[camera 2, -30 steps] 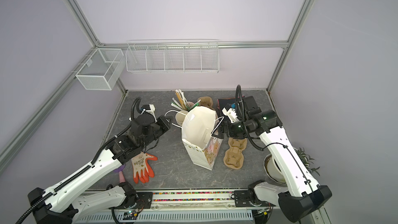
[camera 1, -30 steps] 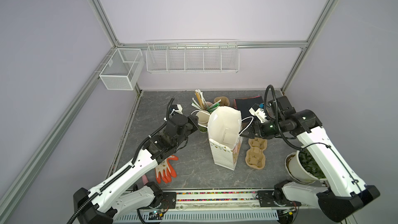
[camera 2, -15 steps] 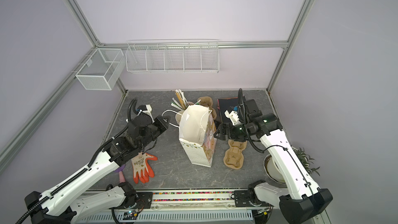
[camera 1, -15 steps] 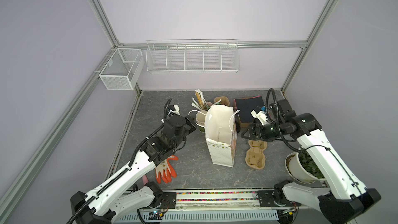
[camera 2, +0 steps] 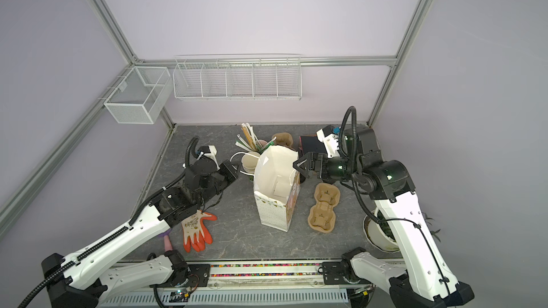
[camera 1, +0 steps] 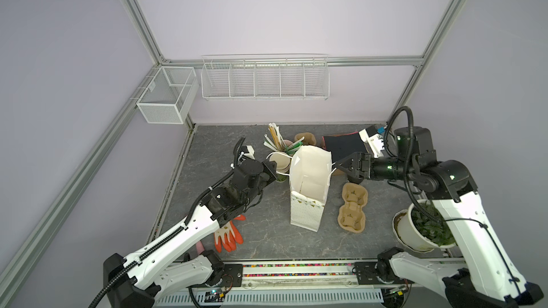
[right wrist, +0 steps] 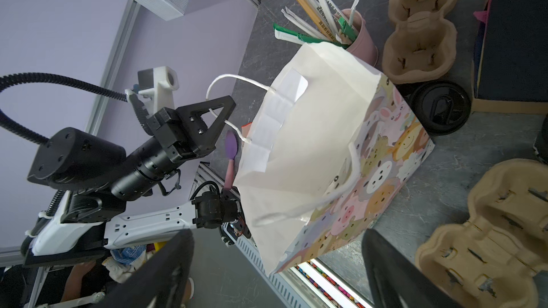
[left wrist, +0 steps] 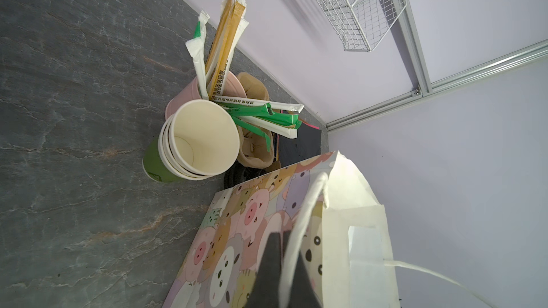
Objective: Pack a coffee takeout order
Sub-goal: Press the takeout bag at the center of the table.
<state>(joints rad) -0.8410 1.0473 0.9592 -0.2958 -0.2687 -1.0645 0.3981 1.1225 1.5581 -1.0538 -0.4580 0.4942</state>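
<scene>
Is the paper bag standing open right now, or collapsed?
Open and upright: the paper bag stands on its base, mouth gaping, white interior visible in both top views.

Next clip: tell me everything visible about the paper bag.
The paper bag stands upright on the grey table, mouth open, nothing visible inside: plain white within, pastel cartoon animals printed outside, white cord handles. The left end effector is shut on one handle; the right end effector, open, hovers at the opposite rim. A cup carrier lies beside it, apart; a stack of cups stands on its other side.
</scene>
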